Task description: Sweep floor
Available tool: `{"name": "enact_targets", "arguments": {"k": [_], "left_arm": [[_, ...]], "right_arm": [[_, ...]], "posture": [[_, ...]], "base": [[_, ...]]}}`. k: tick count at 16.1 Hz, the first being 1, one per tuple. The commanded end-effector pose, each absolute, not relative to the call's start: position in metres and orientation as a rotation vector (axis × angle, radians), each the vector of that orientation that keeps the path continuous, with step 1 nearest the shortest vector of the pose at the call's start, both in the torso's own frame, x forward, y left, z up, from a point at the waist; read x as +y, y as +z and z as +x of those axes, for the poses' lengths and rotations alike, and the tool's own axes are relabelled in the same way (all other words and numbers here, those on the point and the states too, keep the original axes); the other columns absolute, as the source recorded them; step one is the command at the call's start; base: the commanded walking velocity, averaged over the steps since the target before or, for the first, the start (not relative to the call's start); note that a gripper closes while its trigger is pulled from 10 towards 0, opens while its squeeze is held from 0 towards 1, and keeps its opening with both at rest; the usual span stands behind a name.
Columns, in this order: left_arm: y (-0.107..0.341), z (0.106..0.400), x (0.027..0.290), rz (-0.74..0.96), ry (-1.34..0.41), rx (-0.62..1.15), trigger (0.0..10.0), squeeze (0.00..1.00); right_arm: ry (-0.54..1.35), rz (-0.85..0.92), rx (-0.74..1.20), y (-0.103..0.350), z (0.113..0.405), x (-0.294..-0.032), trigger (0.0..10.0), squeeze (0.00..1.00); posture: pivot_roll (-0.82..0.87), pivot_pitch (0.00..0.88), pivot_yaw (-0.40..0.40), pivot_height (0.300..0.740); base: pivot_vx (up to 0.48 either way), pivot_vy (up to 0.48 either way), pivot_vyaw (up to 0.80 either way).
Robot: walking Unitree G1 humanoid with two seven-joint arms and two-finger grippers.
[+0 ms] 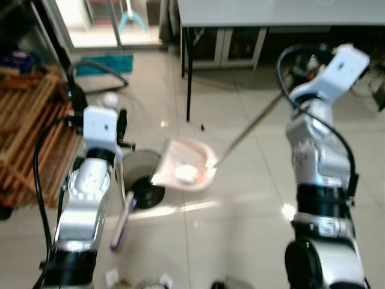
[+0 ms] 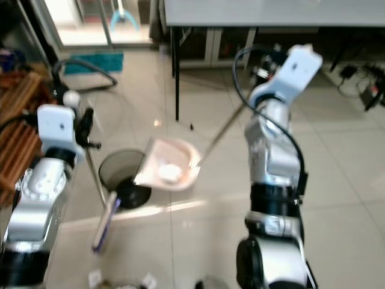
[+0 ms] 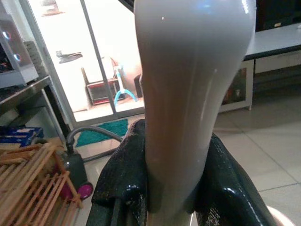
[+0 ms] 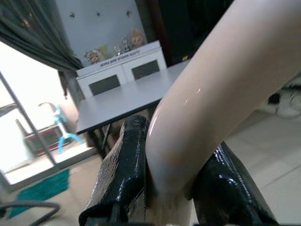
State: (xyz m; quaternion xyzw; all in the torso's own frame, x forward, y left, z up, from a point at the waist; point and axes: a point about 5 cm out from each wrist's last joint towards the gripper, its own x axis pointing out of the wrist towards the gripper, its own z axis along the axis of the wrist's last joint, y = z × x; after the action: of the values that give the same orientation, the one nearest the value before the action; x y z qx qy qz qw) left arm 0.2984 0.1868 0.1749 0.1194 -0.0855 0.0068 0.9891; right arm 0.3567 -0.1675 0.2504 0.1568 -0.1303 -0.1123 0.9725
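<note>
Two long-handled tools, one in each gripper.

Item 1: dustpan [image 1: 185,165], pale pink, held tilted over the rim of a dark round bin [image 1: 137,171] on the tiled floor [image 1: 240,205]. A small pale lump lies in its tray. Its thin handle runs up and to the right toward the right arm's raised wrist. In the right wrist view the right gripper [image 4: 171,181] has both black fingers [image 4: 124,165] clamped on the cream-coloured grip end of the handle [image 4: 211,89].

Item 2: broom [image 1: 122,220], its stick rising beside the bin to the left arm. Its purple-and-white head hangs above the floor just in front of the bin. In the left wrist view the left gripper [image 3: 174,179] has its jaws closed on the glossy grey-white handle top [image 3: 188,80].

Item 3: grey table [image 1: 277,12] with black legs, behind the dustpan.

Item 4: wooden slatted rack [image 1: 27,132] at the robot's left.

Item 5: vacuum hose and teal mat [image 1: 105,63] near the glass door.

Item 6: small scraps of litter [image 1: 162,280] on the floor near the robot's feet.
</note>
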Motion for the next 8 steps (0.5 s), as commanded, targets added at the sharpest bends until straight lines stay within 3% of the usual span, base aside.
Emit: {"name": "enact_targets", "arguments": {"k": [1,8], "left_arm": [[0.181,0.296,0.1928,0.264,0.051,-0.196,10.0,0.0],[0.181,0.2919,0.2012,0.278,0.085,-0.193,10.0,0.0]], "right_arm": [[-0.194,0.342,-0.336,0.2649,0.3553,-0.1592,10.0,0.0],[-0.189,0.356,-0.35,0.2655,0.3645,-0.1501,10.0,0.0]], "posture": [[-0.01,0.083,-0.017,0.74],[0.01,0.081,-0.03,0.74]], "base": [[0.0,0.0,0.0],[0.0,0.0,0.0]]}}
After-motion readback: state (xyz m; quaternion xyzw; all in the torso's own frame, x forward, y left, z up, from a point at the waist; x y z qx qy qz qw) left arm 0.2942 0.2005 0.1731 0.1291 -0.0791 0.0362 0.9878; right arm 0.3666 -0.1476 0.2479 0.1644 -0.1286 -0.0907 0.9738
